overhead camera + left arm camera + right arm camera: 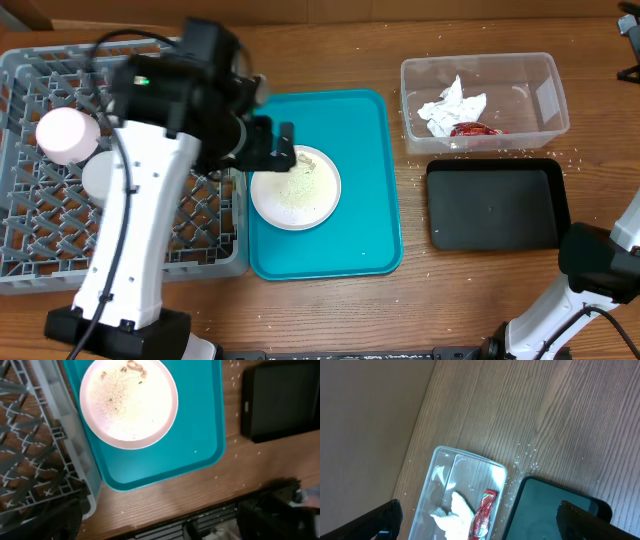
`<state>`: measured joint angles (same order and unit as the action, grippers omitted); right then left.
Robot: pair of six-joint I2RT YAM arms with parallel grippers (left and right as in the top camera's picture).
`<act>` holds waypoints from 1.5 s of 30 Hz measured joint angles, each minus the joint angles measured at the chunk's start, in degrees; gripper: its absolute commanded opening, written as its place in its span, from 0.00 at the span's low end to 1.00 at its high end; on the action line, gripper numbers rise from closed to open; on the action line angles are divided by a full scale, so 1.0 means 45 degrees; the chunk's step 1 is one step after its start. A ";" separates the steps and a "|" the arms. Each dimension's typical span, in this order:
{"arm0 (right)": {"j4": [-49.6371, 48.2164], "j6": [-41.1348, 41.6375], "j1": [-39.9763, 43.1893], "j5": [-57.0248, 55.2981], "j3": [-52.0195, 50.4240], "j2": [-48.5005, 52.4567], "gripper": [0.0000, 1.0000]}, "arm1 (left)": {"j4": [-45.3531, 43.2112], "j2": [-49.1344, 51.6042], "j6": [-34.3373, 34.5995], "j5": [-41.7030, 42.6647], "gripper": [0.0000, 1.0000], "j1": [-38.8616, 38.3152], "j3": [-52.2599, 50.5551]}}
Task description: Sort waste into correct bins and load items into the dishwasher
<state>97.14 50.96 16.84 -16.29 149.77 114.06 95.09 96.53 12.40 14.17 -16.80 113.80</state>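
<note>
Seen from overhead, the left gripper (283, 148) hangs with its fingers spread and empty. The white plate (295, 187) lies well below their tips, on the teal tray (370, 200). Only this view shows what is in the grey dish rack (180, 250): a pale pinkish cup (68, 135) and a white bowl (100, 175), both back behind the arm and well away from the fingers.

The left wrist camera shows the plate more closely. It sits ahead of the fingers, dusted all over with pale rice grains (125, 405), with a few brown scraps (134, 367) at its far edge.

The right wrist camera shows the right gripper (479, 510) wide open, holding nothing. Between its two fingers (380, 520), down on the table (520, 400), sits the clear tub (437, 467) — in it are the crumpled white napkin (452, 515) and the red wrapper (482, 512). The black tray (550, 505) lies just beside the tub, nearer the other finger, with loose grains (525, 455) scattered on the wood around both.
</note>
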 measured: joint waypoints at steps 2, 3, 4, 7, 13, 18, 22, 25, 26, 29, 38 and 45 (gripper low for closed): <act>-0.0005 -0.0010 0.0000 0.0010 0.0000 0.0000 1.00 | -0.0233 0.0000 0.0427 -0.0612 1.00 -0.0685 -0.0272; -0.0005 -0.0005 0.0000 0.0005 0.0000 0.0000 1.00 | -0.0350 -0.0005 0.0767 -0.1107 1.00 -0.1069 -0.0423; -0.0005 0.0005 0.0000 0.0005 0.0000 0.0000 1.00 | -0.0452 -0.0005 0.1093 -0.1579 1.00 -0.1438 -0.0554; 0.0000 -0.0005 0.0000 0.0010 0.0000 0.0000 1.00 | -0.1195 -0.0005 0.1987 -0.2579 1.00 -0.2341 -0.0933; 0.0000 -0.0005 0.0000 0.0005 0.0000 0.0000 1.00 | -0.2409 -0.0010 0.3264 -0.2603 1.00 -0.3099 -0.1307; -0.0010 -0.0005 0.0000 0.0005 0.0000 0.0000 1.00 | -0.2997 0.0044 0.3604 -0.1914 0.95 -0.3376 -0.1321; -0.0010 -0.0010 0.0000 0.0005 0.0000 0.0000 1.00 | -0.3162 0.0427 0.3818 -0.1821 0.72 -0.3764 -0.1321; -0.0005 -0.0005 0.0000 0.0010 0.0000 0.0000 1.00 | -0.3254 0.1069 0.4036 -0.1812 0.65 -0.3993 -0.1321; -0.0005 -0.0010 0.0000 0.0005 0.0000 0.0000 1.00 | -0.3274 0.1404 0.4143 -0.1812 0.61 -0.4070 -0.1321; -0.0010 -0.0005 0.0000 0.0005 0.0000 0.0000 1.00 | -0.3337 0.2365 0.4279 -0.1826 0.60 -0.4216 -0.1331; 0.0000 -0.0005 0.0000 0.0005 0.0000 0.0000 1.00 | -0.3327 0.4007 0.4323 -0.1957 0.60 -0.4357 -0.1443; -0.0005 0.0000 0.0000 0.0010 0.0000 0.0000 1.00 | -0.1739 0.4007 0.4318 -0.2968 0.62 -0.3774 -0.0792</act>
<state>97.12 50.96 16.84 -16.25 149.77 114.06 87.26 114.56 31.83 0.82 -33.78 110.24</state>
